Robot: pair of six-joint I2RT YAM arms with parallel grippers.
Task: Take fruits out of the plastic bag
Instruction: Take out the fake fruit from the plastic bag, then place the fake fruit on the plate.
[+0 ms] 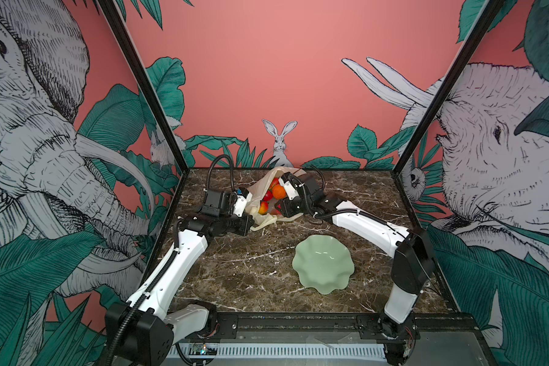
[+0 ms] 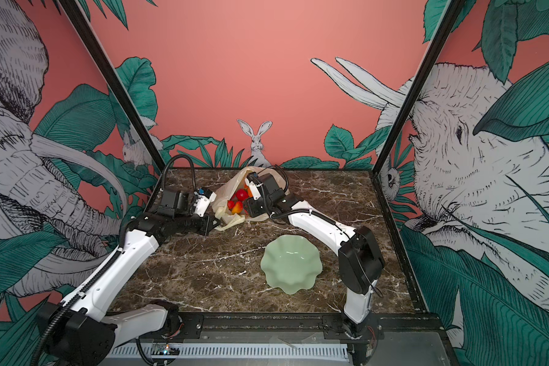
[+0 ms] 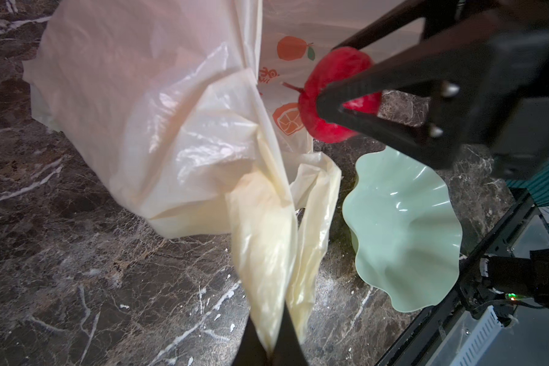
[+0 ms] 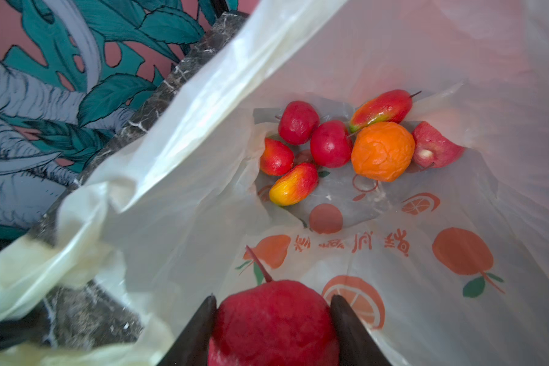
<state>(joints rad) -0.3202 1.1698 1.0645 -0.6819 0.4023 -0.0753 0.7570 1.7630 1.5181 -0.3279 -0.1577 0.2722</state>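
Dish: a pale green wavy dish (image 1: 323, 265) sits empty toward the front of the table (image 1: 235, 269), well apart from the bag (image 1: 259, 188).
Left pincer: the left pincer (image 3: 271, 343) is clamped tight on the bag's handle loop (image 3: 260, 253) and holds that side of the mouth lifted.
Right pincer: the right pincer (image 4: 273, 299) is half closed around a red fruit (image 4: 273, 329). One jaw sits on each flank, and the stem points away from the wrist, deeper into the bag.
Held fruit's place: just inside the mouth, over the printed lower sheet, clear of the rest.
Bag: at the back middle of the table between both arms, with its mouth facing the front.
Other fruits: seven are huddled at the far bottom, among them an orange one (image 4: 382, 151), several red ones and two red-yellow ones.
Way out: the dish lies behind the right pincer's wrist, toward the front on the right arm's side. That arm is nearer, so the likely pull is straight back out of the mouth.
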